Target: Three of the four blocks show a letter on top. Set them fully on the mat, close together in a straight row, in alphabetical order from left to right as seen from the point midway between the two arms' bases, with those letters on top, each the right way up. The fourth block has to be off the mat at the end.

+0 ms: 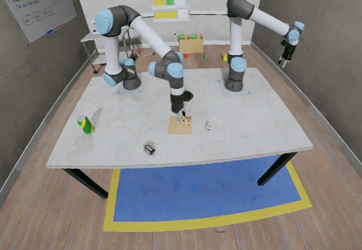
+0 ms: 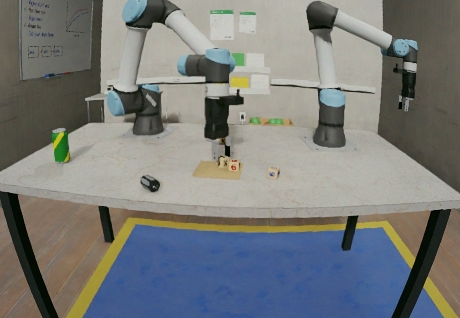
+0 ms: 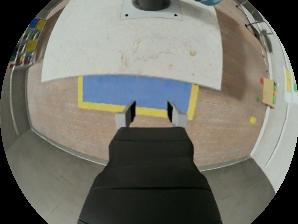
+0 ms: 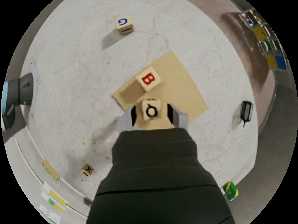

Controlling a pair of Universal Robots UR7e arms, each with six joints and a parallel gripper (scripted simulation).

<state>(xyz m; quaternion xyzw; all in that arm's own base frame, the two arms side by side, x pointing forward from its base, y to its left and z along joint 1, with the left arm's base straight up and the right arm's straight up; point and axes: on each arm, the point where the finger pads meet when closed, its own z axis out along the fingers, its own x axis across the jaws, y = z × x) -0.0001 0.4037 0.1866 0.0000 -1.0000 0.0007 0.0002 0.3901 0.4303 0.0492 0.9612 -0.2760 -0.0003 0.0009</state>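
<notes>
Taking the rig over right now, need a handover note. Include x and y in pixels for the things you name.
Right gripper (image 1: pixel 181 115) (image 2: pixel 221 153) (image 4: pixel 151 114): open around the Q-like block (image 1: pixel 182 119) (image 2: pixel 223 162) (image 4: pixel 151 109).
Left gripper (image 1: pixel 282 63) (image 2: pixel 404 105) (image 3: pixel 151 114): open, empty, away from the blocks.
On mat (image 1: pixel 175 128) (image 2: pixel 210 170) (image 4: pixel 186 95): B block (image 1: pixel 188 123) (image 2: pixel 234 165) (image 4: pixel 148 79), Q-like block.
Off mat: G block (image 1: pixel 208 126) (image 2: pixel 273 173) (image 4: pixel 124 26), X-marked block (image 4: pixel 87 170).
Done: fourth block, probably X, is off.
Left: get G on, probably between B and Q; straighten row, check letters upright.
</notes>
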